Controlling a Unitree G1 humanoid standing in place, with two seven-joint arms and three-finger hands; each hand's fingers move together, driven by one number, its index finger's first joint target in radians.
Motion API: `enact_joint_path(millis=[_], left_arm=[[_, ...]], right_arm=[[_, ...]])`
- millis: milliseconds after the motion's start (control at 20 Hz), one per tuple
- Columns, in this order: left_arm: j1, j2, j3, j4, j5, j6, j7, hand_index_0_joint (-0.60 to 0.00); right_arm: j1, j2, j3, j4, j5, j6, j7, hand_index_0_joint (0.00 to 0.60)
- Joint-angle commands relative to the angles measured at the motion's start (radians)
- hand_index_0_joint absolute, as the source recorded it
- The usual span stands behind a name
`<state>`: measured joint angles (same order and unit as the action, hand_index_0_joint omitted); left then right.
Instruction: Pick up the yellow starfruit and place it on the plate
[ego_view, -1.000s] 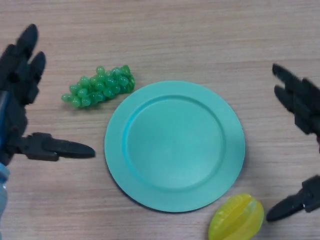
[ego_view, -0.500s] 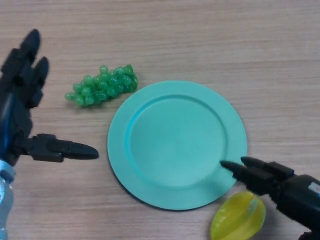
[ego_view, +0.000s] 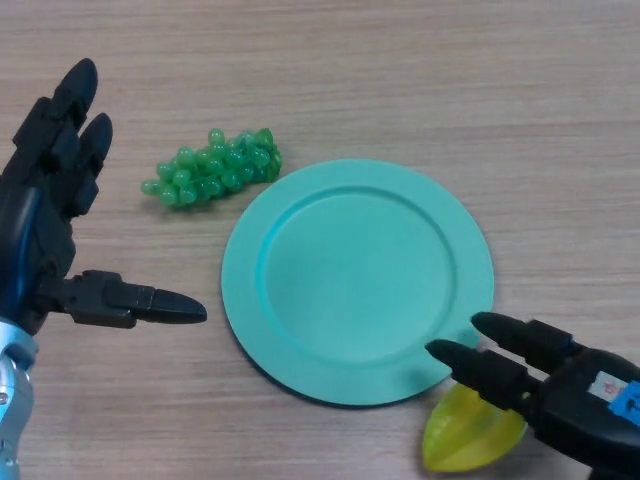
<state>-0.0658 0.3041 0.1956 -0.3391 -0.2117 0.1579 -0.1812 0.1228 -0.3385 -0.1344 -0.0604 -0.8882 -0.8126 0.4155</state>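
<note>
Starfruit, long axis left-right, is partly covered by the spread right robot hand on the wood-grain table; left robot hand is spread too.

The place looks like a lab test setup. A bare wood-grain bench carries only toy-like props: a teal plate, plastic grapes and a starfruit.

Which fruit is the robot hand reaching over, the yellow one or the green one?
The yellow starfruit, at the bottom by the plate. The right robot hand is over it. The green grapes sit far off, nearer the idle left robot hand.
</note>
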Motion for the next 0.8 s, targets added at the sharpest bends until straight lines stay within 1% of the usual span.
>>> enact_joint_path(millis=[50, 100, 150, 250, 300, 400, 500, 550, 600, 650, 750, 800], left_arm=[[-0.027, 0.033, 0.079, -0.062, 0.004, -0.096, 0.006, 0.0], [-0.025, 0.03, 0.08, -0.058, 0.012, -0.11, 0.022, 0.0], [-0.022, 0.028, 0.079, -0.057, 0.02, -0.121, 0.031, 0.0], [-0.013, 0.026, 0.077, -0.048, 0.034, -0.142, 0.029, 0.0], [-0.014, 0.029, 0.08, -0.046, 0.033, -0.136, 0.027, 0.0], [-0.022, 0.032, 0.082, -0.048, 0.033, -0.123, 0.03, 0.0], [-0.035, 0.036, 0.078, -0.051, 0.029, -0.107, 0.036, 0.0], [-0.04, 0.037, 0.076, -0.053, 0.029, -0.099, 0.038, 0.0], [-0.038, 0.032, 0.066, -0.063, 0.033, -0.095, 0.043, 0.0], [-0.035, 0.029, 0.062, -0.068, 0.036, -0.096, 0.044, 0.0], [-0.029, 0.025, 0.056, -0.07, 0.052, -0.108, 0.038, 0.0], [-0.027, 0.024, 0.056, -0.073, 0.054, -0.105, 0.036, 0.0]], right_arm=[[-0.047, -0.053, -0.062, -0.025, -0.103, -0.11, -0.218, 0.4], [-0.074, -0.072, -0.056, -0.019, -0.205, -0.109, -0.358, 0.542], [-0.084, -0.08, -0.049, -0.02, -0.23, -0.096, -0.418, 0.6], [-0.08, -0.069, -0.034, -0.02, -0.176, -0.062, -0.442, 0.6], [-0.07, -0.069, -0.031, -0.015, -0.127, -0.051, -0.405, 0.6], [-0.086, -0.068, -0.048, -0.035, -0.108, -0.03, -0.416, 0.6], [-0.105, -0.075, -0.059, -0.051, -0.13, -0.019, -0.45, 0.6], [-0.111, -0.076, -0.061, -0.059, -0.124, -0.011, -0.452, 0.6], [-0.11, -0.071, -0.052, -0.071, -0.074, -0.003, -0.412, 0.6], [-0.112, -0.07, -0.049, -0.079, -0.064, -0.001, -0.397, 0.6], [-0.124, -0.069, -0.049, -0.087, -0.062, -0.001, -0.379, 0.6], [-0.146, -0.067, -0.05, -0.091, -0.063, 0.014, -0.388, 0.6]])
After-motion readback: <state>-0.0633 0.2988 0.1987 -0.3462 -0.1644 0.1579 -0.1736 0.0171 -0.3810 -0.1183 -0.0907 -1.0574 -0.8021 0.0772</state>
